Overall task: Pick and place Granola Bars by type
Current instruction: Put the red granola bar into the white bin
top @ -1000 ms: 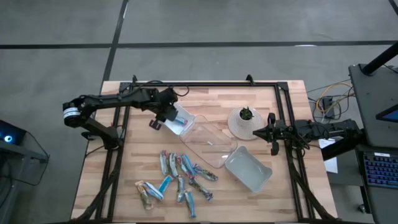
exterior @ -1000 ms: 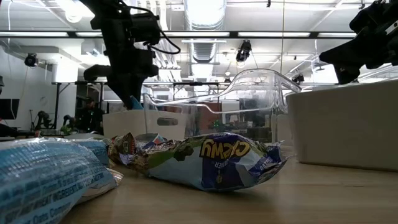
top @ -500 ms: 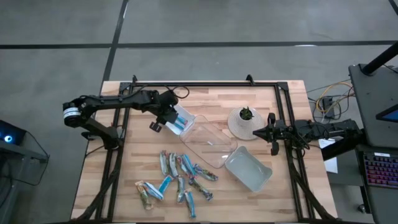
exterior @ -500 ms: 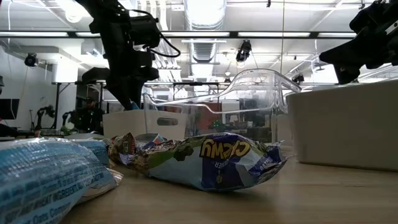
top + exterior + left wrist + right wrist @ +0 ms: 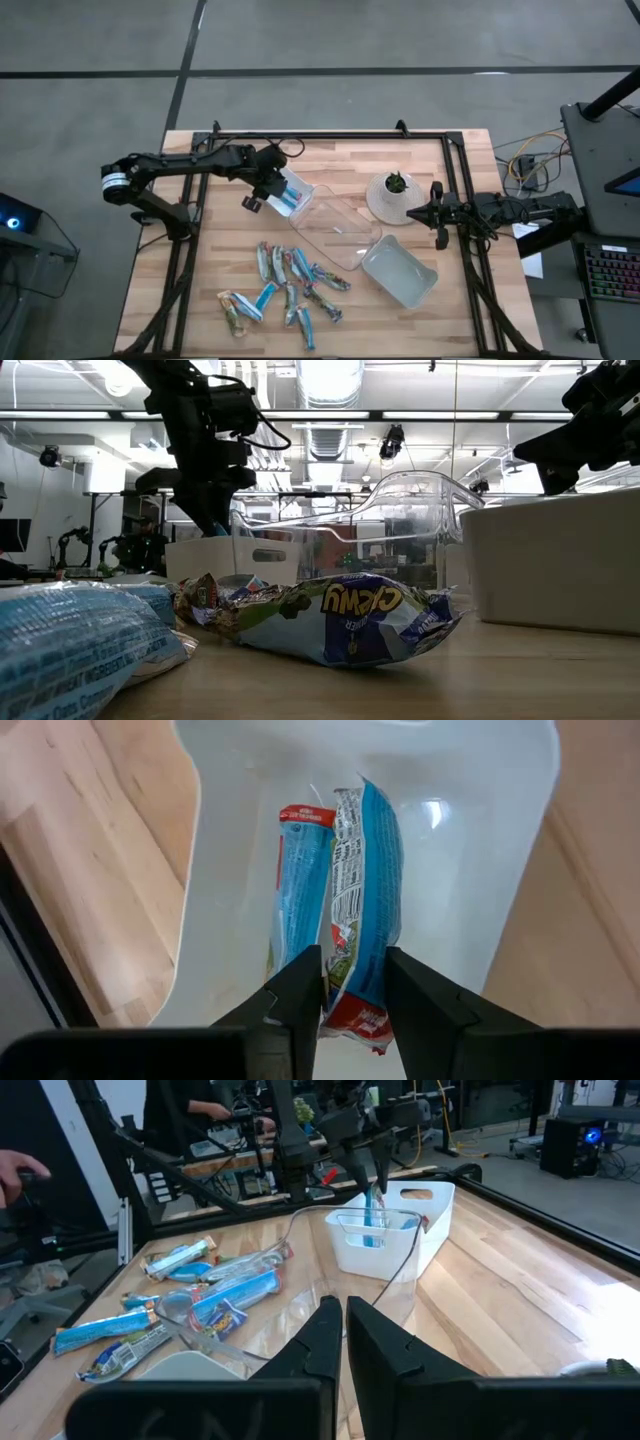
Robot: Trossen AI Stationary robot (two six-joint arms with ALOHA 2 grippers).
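Two blue granola bars [image 5: 340, 900] lie side by side in a white tray [image 5: 296, 194] at the far left of the table [image 5: 330, 160], where the left end effector [image 5: 352, 1010] hangs above them, pinching the end of one bar between its fingers. About a dozen more loose bars [image 5: 285, 290] are scattered on the near side. At the right edge, the right end effector [image 5: 343, 1312] waits with fingers pressed together, beside a potted plant [image 5: 394, 190].

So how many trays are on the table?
3: a white tray under the left gripper, a clear tray mid-table, and a whitish tray nearer the right arm.
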